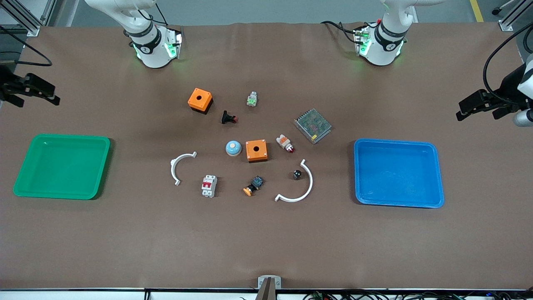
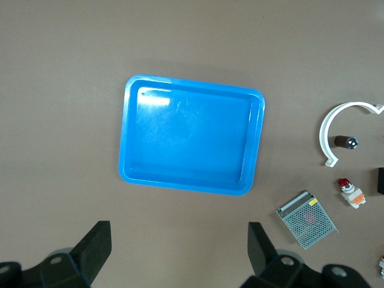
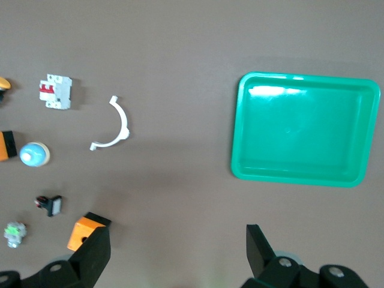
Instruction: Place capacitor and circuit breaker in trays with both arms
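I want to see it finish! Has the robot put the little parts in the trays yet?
Not yet. The capacitor and circuit breaker lie on the table; the blue tray and green tray hold nothing. The left gripper and right gripper hang open, holding nothing. Everything is left.

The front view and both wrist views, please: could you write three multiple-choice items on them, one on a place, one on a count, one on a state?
1. The capacitor lies:
A. in the blue tray
B. inside a white curved clip
C. on an orange box

2. Orange boxes on the table:
A. one
B. two
C. four

3. The left hand is:
A. open
B. shut on the circuit breaker
C. shut, holding nothing

Key: 1 B, the clip's arc curves around it. 2 B, one lies farther from the camera than the other. 3 A, its fingers stand wide apart above the blue tray.
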### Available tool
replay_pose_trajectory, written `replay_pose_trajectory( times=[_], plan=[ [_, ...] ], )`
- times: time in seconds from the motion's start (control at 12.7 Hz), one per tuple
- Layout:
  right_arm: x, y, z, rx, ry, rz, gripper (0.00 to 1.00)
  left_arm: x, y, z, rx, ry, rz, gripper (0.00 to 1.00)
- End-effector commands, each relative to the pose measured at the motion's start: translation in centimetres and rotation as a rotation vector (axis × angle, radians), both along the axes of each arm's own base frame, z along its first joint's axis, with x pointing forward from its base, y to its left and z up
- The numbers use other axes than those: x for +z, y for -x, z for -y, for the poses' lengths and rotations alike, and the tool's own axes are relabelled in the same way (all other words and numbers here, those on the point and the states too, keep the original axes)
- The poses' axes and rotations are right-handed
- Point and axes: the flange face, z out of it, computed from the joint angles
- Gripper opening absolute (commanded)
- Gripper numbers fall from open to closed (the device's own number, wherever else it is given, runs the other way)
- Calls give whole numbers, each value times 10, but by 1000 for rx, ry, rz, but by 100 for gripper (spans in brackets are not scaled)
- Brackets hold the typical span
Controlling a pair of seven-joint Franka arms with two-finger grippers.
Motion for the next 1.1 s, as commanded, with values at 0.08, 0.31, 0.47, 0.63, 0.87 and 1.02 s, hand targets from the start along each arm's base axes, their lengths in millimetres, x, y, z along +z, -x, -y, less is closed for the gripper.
replay_pose_trajectory(
  times=[0.08,0.31,0.47,0.63,0.87,1.02],
  plan=[
    [3,10,-3,-52,8,2,100,5,-3,-1,-7,-16,13,100],
    [1,10,-2,-55,6,-4,100,0,-5,-1,1,-2,0,100],
    [1,11,-2,-55,5,-12,100,-10,-7,2,10,12,-28,100],
    [3,11,-1,-58,5,-13,100,-32,-12,20,-16,10,-94,100],
    [6,11,0,-56,6,-27,100,-73,-21,89,-2,1,-170,100],
    [-5,1,8,-72,13,-49,100,-111,-31,140,3,-1,-197,100]
  ],
)
